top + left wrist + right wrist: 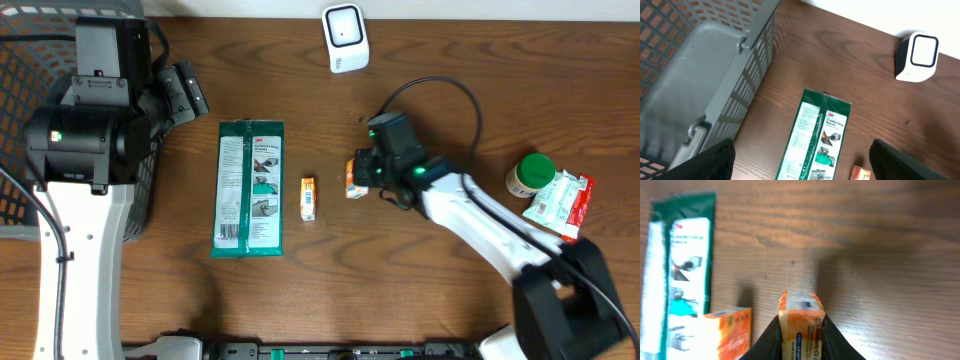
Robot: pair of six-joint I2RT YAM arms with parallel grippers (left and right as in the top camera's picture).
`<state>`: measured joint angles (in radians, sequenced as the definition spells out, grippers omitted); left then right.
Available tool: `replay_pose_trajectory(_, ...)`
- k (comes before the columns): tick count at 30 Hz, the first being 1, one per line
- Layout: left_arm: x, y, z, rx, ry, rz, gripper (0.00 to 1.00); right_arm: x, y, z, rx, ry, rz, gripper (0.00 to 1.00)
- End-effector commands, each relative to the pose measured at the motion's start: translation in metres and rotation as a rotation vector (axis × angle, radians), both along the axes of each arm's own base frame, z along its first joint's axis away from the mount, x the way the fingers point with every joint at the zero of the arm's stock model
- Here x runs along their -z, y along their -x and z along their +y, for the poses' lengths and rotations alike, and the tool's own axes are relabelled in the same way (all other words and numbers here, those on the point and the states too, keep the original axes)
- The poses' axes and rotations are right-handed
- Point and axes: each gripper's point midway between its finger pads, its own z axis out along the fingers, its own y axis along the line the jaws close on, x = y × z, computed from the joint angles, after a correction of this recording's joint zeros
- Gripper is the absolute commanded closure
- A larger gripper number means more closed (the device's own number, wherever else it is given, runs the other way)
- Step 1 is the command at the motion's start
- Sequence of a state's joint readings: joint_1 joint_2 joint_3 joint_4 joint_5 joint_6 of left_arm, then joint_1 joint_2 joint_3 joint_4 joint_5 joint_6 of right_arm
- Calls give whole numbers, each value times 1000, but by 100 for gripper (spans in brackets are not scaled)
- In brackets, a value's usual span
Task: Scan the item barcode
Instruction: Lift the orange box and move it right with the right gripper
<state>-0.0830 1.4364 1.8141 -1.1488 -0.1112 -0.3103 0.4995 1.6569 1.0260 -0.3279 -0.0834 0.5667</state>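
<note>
Right hand (801,330) tight on orange box (800,307), second orange box (729,330) beside, green packet (682,265) beyond; left hand (185,92) wide.

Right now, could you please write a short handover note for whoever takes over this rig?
The left gripper is open and empty, by the basket.
The right gripper is shut on the orange box, a finger on each side; I cannot tell if it is lifted.
The scanner stands at the far edge of the table, apart from the box.
A second orange box and a green packet lie untouched.
Done: box gripped. Left: carry it to the scanner and show its barcode.
</note>
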Motion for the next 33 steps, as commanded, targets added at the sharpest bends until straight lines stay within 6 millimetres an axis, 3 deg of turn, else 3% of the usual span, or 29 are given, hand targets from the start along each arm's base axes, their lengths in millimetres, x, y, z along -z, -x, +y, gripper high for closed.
replay_pose_trajectory(1, 1, 0, 2, 0, -10, 5, 14, -25, -4, -12, 0, -17, -48, 82)
replay_pose_trajectory(7, 1, 0, 2, 0, -10, 5, 14, -46, -4, -35, -27, -33, -76, 87)
replay_pose_trajectory(15, 1, 0, 2, 0, -10, 5, 14, -69, 0, -52, -110, -229, -49, 89)
replay_pose_trajectory(26, 1, 0, 1, 3, -6, 5, 14, -102, 8, -72, -274, -482, -102, 99)
replay_pose_trajectory(29, 9, 8, -17, 74, 75, 53, 14, -104, 7, -80, -258, -504, -101, 99)
replay_pose_trajectory(33, 11, 16, -59, 237, 259, 87, 14, -110, 11, -81, -306, -536, -128, 99)
